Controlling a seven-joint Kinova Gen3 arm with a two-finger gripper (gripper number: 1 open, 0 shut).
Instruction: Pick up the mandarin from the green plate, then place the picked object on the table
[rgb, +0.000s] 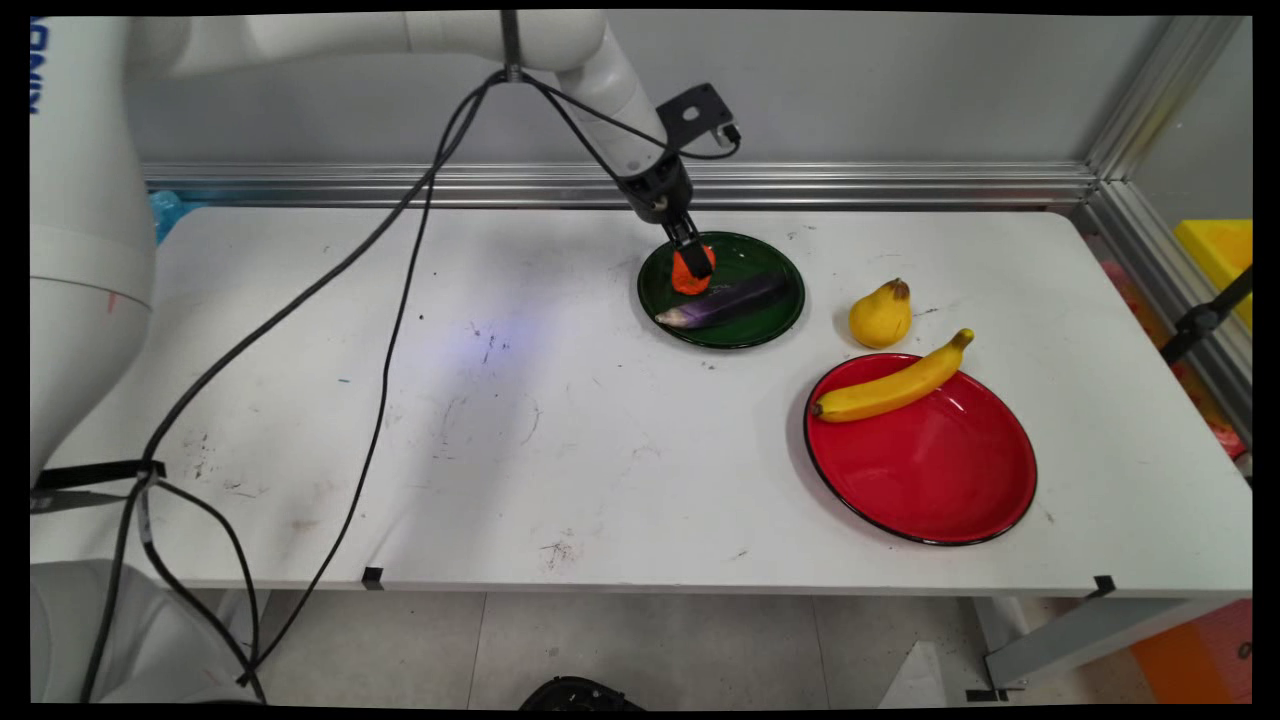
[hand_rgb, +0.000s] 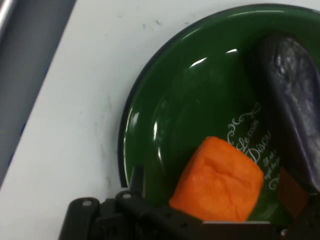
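Gripper: the gripper (rgb: 692, 262) is down over the green plate (rgb: 770, 318) near the tabletop's far edge, jaws closed on the orange block (hand_rgb: 218, 179).
Feel: looks light, spongy; take its flat sides.
Neighbours: eggplant (rgb: 722, 301) just beside; pear (rgb: 880, 314), then banana (rgb: 893, 384) on the red plate (rgb: 930, 470), rightward.

The white arm reaches in from the upper left, wrist angled steeply downward, its black hand (rgb: 693, 262) lowered with fingers closed around an orange piece.
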